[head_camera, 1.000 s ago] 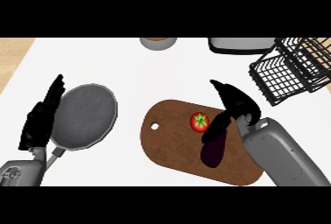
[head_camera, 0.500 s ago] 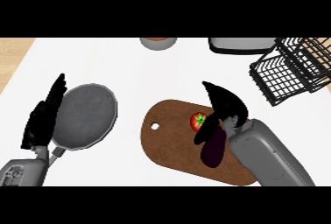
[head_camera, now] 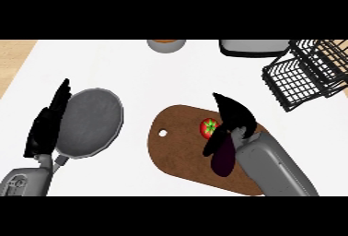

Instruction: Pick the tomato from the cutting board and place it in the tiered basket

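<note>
Your right hand (head_camera: 234, 119) hangs over the board (head_camera: 180, 152), fingers curved and holding nothing, just right of the tomato (head_camera: 209, 127), which lies on the board beside an eggplant (head_camera: 224, 159). The basket (head_camera: 302, 76) stands well apart at the upper right, and your left hand (head_camera: 49, 124) rests open beside the pan (head_camera: 88, 120).

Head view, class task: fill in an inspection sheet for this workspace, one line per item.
Surface: white counter.
Job's things: red tomato on brown wooden cutting board; black wire tiered basket at far right.
Clutter: dark purple eggplant on the board; grey frying pan; small bowl; grey pot.
Hands: right hand open beside the tomato; left hand open, resting by the pan.
Cables: nothing seen.
Surroundings: wooden strip at the left edge.
</note>
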Tool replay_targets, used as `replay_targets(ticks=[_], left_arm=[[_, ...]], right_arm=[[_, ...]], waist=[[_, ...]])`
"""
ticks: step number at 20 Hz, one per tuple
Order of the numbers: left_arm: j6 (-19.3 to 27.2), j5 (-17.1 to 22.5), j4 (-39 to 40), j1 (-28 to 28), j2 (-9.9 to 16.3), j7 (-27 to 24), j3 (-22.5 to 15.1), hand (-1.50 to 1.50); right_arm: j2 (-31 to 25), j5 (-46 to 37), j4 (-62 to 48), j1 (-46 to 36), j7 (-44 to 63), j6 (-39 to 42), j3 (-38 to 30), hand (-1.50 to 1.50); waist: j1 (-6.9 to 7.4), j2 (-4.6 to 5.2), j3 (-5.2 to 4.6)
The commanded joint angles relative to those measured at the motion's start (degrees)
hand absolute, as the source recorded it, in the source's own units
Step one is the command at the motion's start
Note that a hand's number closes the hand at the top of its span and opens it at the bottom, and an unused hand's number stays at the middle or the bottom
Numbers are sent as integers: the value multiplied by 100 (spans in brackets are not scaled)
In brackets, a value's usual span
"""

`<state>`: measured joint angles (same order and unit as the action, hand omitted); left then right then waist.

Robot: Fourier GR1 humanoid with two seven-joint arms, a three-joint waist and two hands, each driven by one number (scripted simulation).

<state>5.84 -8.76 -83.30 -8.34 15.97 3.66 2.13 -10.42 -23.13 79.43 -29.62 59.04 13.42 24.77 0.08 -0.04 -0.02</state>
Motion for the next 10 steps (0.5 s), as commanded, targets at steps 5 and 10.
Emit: replay_targets(ticks=[5,10], left_arm=[[-108,-73,72,-248,17,41,188,0],[-215,-71,-413,92,-108,287,160,0]], right_arm=[[527,-404,-1089,-394,-112,199,-308,-150],[789,-618,-802,41,-92,177,-296,-150]], waist=[[23,11,2],[26,1,2]])
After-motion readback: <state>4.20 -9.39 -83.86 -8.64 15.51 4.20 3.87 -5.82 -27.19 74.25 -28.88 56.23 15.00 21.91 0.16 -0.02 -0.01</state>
